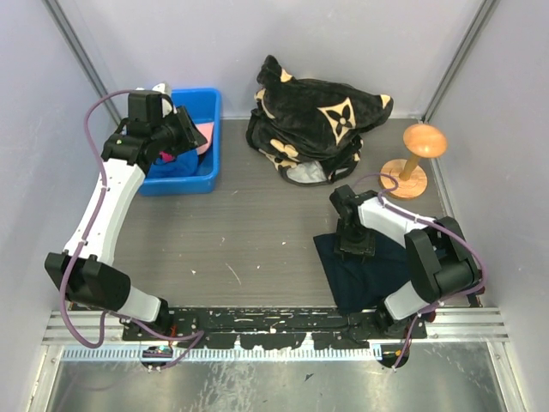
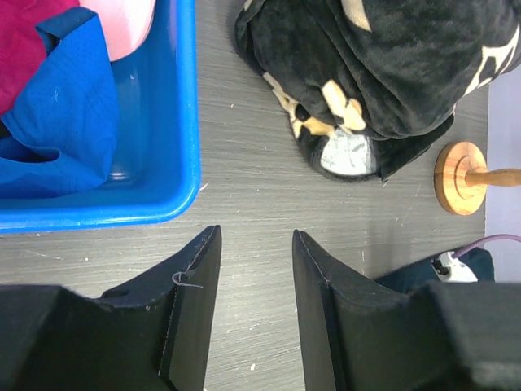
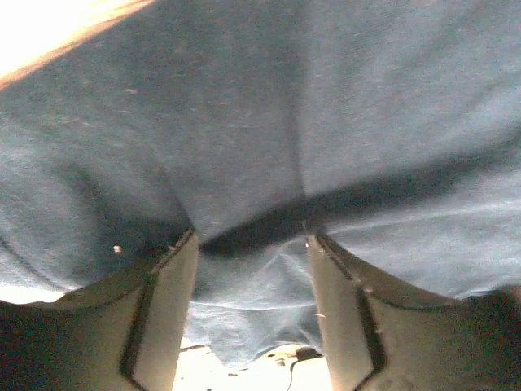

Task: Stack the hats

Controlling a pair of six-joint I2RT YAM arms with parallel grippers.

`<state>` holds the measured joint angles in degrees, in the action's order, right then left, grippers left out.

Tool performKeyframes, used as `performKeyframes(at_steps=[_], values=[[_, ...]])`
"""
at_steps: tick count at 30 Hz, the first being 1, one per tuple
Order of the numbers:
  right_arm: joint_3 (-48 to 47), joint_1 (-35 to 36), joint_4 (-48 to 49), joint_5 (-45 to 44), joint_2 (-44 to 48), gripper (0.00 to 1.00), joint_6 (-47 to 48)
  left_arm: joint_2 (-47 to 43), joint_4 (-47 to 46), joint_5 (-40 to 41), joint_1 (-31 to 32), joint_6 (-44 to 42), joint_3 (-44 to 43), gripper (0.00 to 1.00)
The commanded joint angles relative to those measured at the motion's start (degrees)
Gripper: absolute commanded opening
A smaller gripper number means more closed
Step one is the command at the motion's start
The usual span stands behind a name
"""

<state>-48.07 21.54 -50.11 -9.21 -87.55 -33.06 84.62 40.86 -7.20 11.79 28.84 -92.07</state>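
The hats I can see lie in the blue bin at the back left: a royal blue cap, a magenta one under it, and a light pink one toward the bin's far end. My left gripper hovers beside the bin's rim, open, with only bare table between its fingers. My right gripper is pressed down into the flat dark navy cloth. Its jaws stand apart with a fold of that cloth bunched between them.
A big black plush bundle with tan flower marks sits at the back middle. A wooden mushroom-shaped stand stands at the back right. Side walls close in the table.
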Motion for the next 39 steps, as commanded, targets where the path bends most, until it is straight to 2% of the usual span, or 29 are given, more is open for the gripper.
performKeyframes(at_steps=[1, 4, 8, 12, 17, 21, 23, 25, 29, 33, 36, 39], values=[[-2.8, 4.7, 2.3, -0.6, -2.2, 0.74, -1.8, -0.1, 1.4, -2.2, 0.0, -1.9, 0.1, 0.48], [-1.5, 5.5, 2.5, -2.7, -0.1, 0.79, -2.5, -1.5, 1.5, -2.7, 0.0, -1.7, 2.0, 0.48], [0.8, 6.4, 9.1, 2.3, 0.7, 0.81, -3.5, -3.4, 1.6, -3.0, 0.1, -1.7, 4.1, 0.48], [-1.7, 13.0, 14.4, 6.2, -4.9, 0.83, -5.0, -3.8, 2.6, -3.4, 0.0, -1.9, 3.1, 0.48], [-17.6, 24.1, 21.2, 11.8, -17.9, 0.84, -8.2, -4.6, 3.7, -4.8, 0.4, -1.2, 1.1, 0.48], [-34.3, 28.2, 27.6, 19.8, -23.4, 0.84, -13.1, -5.9, 5.6, -4.4, 1.2, -1.8, 1.1, 0.48], [-38.7, 29.1, 29.9, 20.5, -20.9, 0.84, -13.9, -6.6, 7.7, -4.0, 1.6, -2.2, 1.7, 0.48], [-41.4, 28.6, 28.1, 17.8, -16.2, 0.85, -13.1, -7.7, 8.7, -3.6, 2.2, -1.7, 2.8, 0.48], [-43.5, 25.1, 8.3, 8.3, -7.8, 0.85, -10.5, -9.8, 6.8, -2.6, 7.1, 1.9, 6.9, 0.48], [-36.1, 20.2, -0.6, -6.8, 6.4, 0.87, -10.2, -8.5, -2.6, -2.8, 17.9, 9.1, 13.5, 0.49], [-31.8, 12.6, -2.9, -11.5, 17.7, 0.87, -10.1, -2.9, -13.2, -2.5, 25.8, 14.8, 18.5, 0.48], [-31.3, 6.2, -3.0, -12.9, 23.0, 0.87, -7.0, 5.5, -23.7, -1.4, 31.7, 18.5, 19.1, 0.44]])
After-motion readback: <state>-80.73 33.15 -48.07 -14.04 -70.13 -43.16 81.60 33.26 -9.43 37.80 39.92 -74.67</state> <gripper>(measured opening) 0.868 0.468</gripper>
